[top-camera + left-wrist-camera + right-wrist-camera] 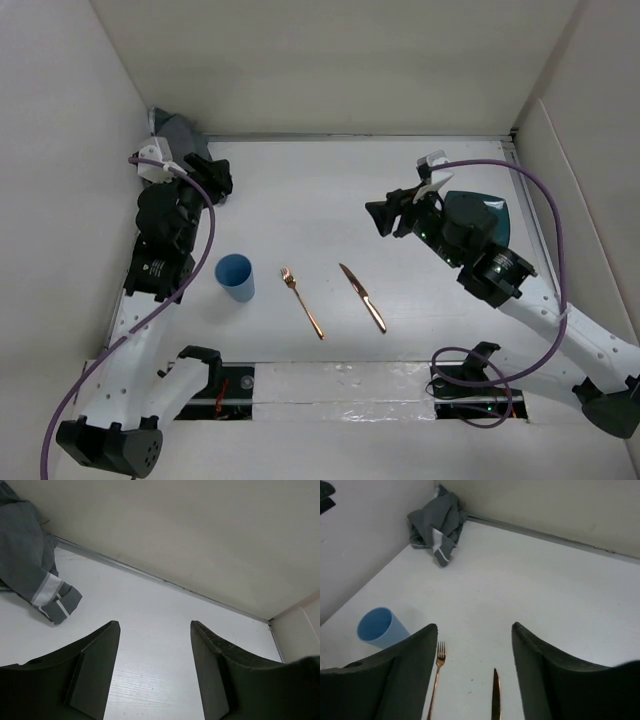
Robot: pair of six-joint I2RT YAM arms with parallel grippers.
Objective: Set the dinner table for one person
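Dinner table [300, 190] bearing copper fork [302, 302]; blue cup [235, 276] sitting left of fork, copper knife [362, 297] lying right; left gripper [155, 627] and right gripper [475, 630] hovering beyond fork, both gaping empty.

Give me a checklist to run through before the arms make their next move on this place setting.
1. Left gripper open and empty: ok.
2. Right gripper open and empty: ok.
3. Grey placemat spread flat: not ok, bunched in the far left corner.
4. Fork and knife lying apart on the dinner table: ok.
5. Blue cup upright: ok, it appears so.
6. Dark teal plate free to grasp: cannot tell, the right arm partly covers it.
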